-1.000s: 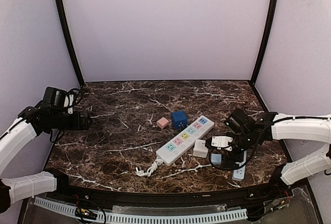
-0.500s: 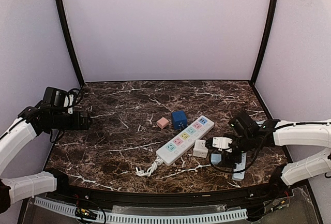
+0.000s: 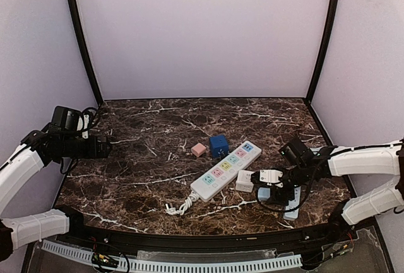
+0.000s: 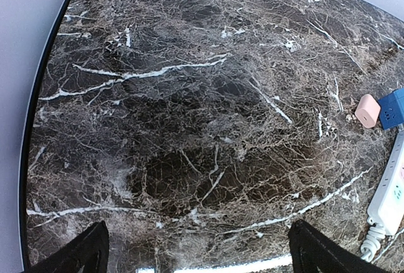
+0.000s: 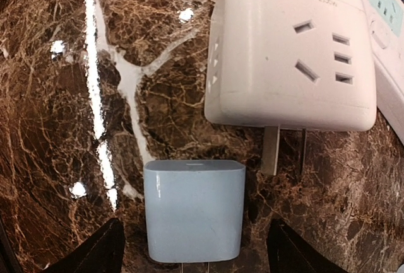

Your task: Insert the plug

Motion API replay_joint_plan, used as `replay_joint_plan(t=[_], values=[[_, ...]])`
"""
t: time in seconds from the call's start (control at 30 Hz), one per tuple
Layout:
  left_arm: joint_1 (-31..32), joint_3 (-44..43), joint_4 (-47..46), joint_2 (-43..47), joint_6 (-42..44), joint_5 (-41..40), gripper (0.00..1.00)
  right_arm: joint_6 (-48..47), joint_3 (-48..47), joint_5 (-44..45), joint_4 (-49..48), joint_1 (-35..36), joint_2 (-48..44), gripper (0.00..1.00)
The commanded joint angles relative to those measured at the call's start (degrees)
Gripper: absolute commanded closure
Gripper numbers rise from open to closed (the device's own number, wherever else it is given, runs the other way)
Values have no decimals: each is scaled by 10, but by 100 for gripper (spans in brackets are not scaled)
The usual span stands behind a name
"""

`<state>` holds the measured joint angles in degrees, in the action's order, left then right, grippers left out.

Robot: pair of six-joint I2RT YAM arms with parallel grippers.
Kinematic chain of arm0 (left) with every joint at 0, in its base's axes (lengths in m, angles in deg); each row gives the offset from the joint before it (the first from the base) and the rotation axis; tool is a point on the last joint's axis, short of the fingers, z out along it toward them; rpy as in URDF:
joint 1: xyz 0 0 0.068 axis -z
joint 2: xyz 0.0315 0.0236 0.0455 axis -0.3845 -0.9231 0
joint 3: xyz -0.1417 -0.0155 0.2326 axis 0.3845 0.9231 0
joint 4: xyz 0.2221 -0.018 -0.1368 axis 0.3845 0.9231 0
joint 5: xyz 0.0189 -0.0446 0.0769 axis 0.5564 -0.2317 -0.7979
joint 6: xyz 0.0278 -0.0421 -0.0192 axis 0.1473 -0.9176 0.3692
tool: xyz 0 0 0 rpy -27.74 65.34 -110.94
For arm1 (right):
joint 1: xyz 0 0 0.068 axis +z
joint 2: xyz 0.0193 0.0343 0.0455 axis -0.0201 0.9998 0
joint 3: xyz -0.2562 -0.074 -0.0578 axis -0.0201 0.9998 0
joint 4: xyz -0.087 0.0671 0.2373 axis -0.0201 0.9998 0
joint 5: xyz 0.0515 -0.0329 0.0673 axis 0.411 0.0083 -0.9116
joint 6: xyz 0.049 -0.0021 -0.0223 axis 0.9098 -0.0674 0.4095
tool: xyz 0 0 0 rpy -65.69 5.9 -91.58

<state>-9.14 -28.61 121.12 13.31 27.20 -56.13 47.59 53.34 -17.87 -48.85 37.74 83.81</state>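
Right gripper [image 5: 194,232] is down at the table [image 4: 189,96], near right. Its two dark fingers straddle the light blue plug [image 5: 194,210], with a strip of marble showing on each side, so the jaws are apart and nothing is gripped. The plug lies flat on the marble, just beside the white adapter [image 5: 293,52]. The adapter's two metal prongs [image 5: 270,150] point toward the plug and end close to its edge. The adapter sits against the right side of the power strip [image 3: 225,169], which runs diagonally from near left to far right across the middle of the table. Left gripper [image 4: 199,226] hangs over bare marble at the far left, well apart from the strip, with its fingers spread wide and nothing between them. Handling judgement: the plug is a small rounded block of smooth moulded plastic, likely light and rigid. It should not deform under the pads, but the glossy faces and rounded corners could let it slip or twist if it is pinched near an edge. The best hold appears to be across the two flat side faces now facing the fingers, centred along the body and clear of the prong end. The plug's own prongs cannot be made out clearly in the wrist view, so their direction needs checking before it is aligned to a socket. The adapter's prongs lie very near, and a skewed closure could nudge them.
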Motion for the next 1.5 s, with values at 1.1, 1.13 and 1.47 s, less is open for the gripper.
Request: replay_joint_plan(t=[1.1, 1.13, 1.47], values=[[3, -14, 16, -9, -2, -8, 0, 2, 20, -8, -41, -7, 22, 94], [3, -14, 16, -9, -2, -8, 0, 7, 19, -7, -40, -7, 21, 96], [3, -17, 19, -8, -1, -13, 0, 29, 7, 21, -30, -7, -2, 100]])
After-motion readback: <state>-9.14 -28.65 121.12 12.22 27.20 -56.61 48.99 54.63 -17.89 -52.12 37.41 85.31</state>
